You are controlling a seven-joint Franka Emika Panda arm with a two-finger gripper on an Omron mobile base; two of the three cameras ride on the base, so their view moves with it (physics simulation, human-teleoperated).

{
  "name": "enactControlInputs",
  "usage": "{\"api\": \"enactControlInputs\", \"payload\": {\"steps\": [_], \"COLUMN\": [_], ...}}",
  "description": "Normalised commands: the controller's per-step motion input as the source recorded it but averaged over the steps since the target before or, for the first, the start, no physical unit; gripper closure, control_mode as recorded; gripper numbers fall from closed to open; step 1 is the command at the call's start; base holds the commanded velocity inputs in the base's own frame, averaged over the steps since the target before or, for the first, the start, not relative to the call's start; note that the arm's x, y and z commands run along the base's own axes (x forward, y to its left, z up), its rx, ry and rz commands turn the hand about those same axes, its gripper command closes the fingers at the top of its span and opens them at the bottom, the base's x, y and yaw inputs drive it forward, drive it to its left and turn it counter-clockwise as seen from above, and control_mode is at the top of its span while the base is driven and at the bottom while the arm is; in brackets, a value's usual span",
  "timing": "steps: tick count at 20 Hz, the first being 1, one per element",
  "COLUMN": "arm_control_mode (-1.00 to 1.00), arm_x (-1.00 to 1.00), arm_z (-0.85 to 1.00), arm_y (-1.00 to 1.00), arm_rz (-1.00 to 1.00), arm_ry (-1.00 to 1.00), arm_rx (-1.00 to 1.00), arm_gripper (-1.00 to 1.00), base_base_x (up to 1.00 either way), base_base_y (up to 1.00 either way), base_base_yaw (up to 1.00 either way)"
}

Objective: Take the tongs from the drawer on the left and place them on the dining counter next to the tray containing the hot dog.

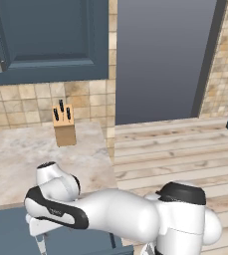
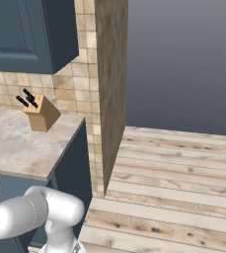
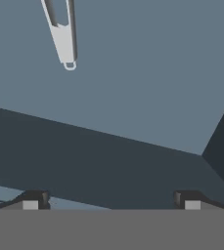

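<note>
Inside the open dark slate-blue drawer (image 3: 133,97), the thin silvery V-shaped metal tongs (image 3: 63,34) lie flat at the far left, well apart from the two-finger gripper (image 3: 111,201), whose fingers are spread wide, holding nothing.

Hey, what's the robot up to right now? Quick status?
Gripper open, empty, looking down into the open drawer. Tongs lying on the drawer floor, ahead of the fingertips, not yet gripped. Nothing between gripper and tongs.
</note>
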Motion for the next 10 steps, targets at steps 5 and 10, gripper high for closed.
{"api": "enactControlInputs", "payload": {"steps": [5,10], "arm_control_mode": [-1.00,-1.00], "arm_x": [0.08,0.01], "arm_z": [-0.20,-0.03], "arm_y": [0.04,0.07], "arm_rz": [0.00,0.00], "arm_ry": [-0.04,0.00], "arm_rx": [0.00,0.00], "arm_gripper": [-1.00,-1.00], "base_base_x": [0.00,0.00], "base_base_y": [0.00,0.00], "base_base_yaw": [0.00,0.00]}}
